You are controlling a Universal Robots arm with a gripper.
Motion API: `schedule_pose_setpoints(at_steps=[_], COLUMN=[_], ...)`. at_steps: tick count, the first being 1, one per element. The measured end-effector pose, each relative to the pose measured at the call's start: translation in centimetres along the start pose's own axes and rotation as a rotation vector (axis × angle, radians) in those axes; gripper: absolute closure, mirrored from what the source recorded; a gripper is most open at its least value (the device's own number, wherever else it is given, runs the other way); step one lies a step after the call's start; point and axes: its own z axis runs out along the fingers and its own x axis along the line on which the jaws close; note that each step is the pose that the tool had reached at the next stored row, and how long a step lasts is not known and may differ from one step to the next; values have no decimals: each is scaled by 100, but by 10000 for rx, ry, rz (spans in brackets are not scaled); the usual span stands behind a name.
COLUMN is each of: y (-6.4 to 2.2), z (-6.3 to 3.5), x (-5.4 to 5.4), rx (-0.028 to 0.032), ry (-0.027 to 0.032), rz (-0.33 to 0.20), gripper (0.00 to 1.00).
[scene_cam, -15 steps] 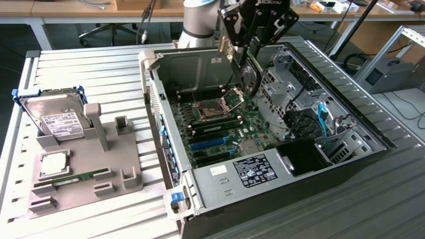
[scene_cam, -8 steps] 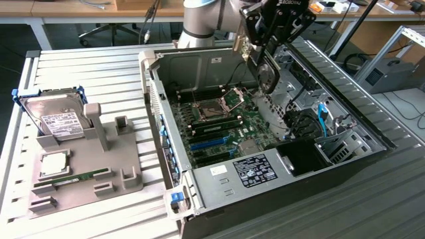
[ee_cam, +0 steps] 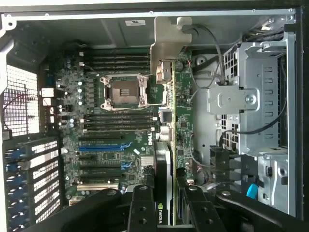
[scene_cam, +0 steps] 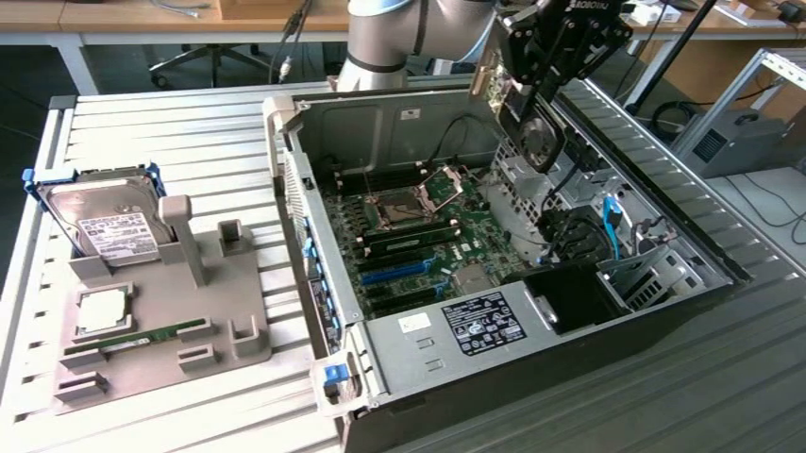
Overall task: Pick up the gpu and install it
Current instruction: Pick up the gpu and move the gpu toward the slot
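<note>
The arm (scene_cam: 384, 33) is being held upright at twelve o'clock in the exterior view, with its wrist being reached across toward one o'clock. There the gripper (scene_cam: 535, 90) is being pointed downward, slightly toward seven o'clock. Its fingers (ee_cam: 140, 212) are being pressed against both faces of the gpu (scene_cam: 539, 132), which is being gripped between them.

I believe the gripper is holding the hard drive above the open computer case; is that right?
Not quite: the gripper holds the gpu above the open computer case, as the wrist view shows. In the exterior view, the hard drive sits on the grey stand outside it.
</note>
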Motion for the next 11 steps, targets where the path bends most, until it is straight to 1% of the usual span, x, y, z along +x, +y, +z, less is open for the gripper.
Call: schedule_pose_setpoints(at_steps=[4, 7, 8, 11], y=[0, 4, 5, 4], z=[0, 2, 2, 18], x=[-8, -121, -143, -156], rx=[0, -1, 0, -1], ry=[0, 3, 4, 4], rz=[1, -1, -2, -2], gripper=[72, 72, 72, 72])
